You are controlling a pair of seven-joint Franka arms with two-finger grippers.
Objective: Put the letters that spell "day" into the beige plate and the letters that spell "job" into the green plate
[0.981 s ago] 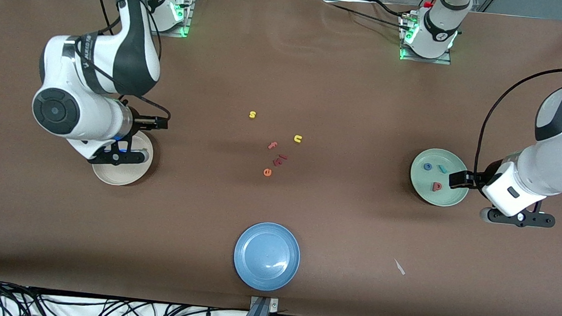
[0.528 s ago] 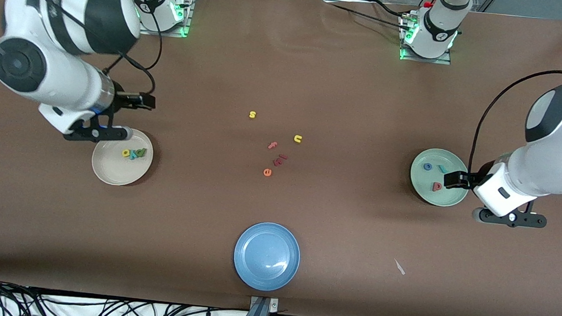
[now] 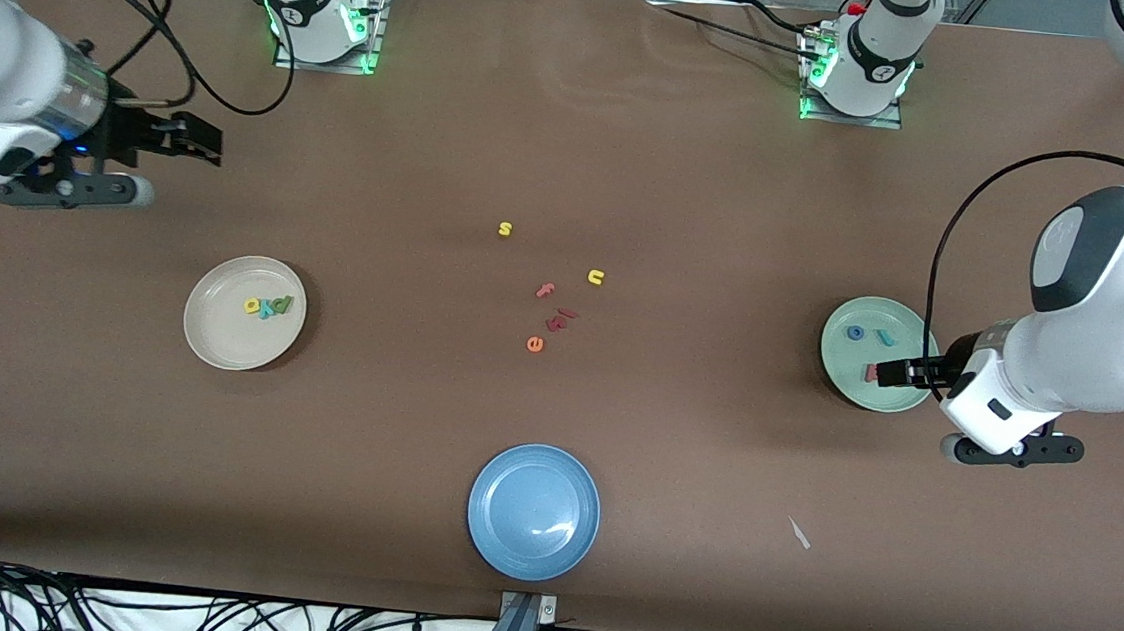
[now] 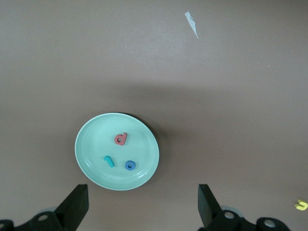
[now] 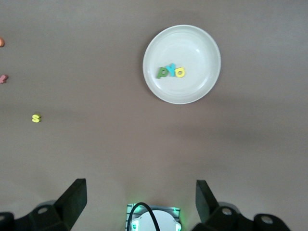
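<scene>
Nearest the front camera sat an empty blue plate [image 3: 534,511], with a small white scrap [image 3: 799,533] toward the left arm's end. Farther back, the beige plate [image 3: 219,341] held the green, teal and yellow letters spelling "day" [image 3: 268,306], bunched and touching. At the same depth the green plate [image 3: 837,370] held the letters spelling "job" [image 4: 120,152], spaced apart. Between the plates lay the stray letters [image 3: 553,305], a yellow "s" [image 3: 505,229] farthest. The left gripper [image 3: 887,372] hung over the green plate's rim, fingers spread and empty. The right gripper [image 3: 197,138] hovered above bare table, jaws released, holding nothing. Both words looked sorted; the likely risk was the left gripper dipping while it pulled away, nudging the plate or flicking a light foam letter out.
</scene>
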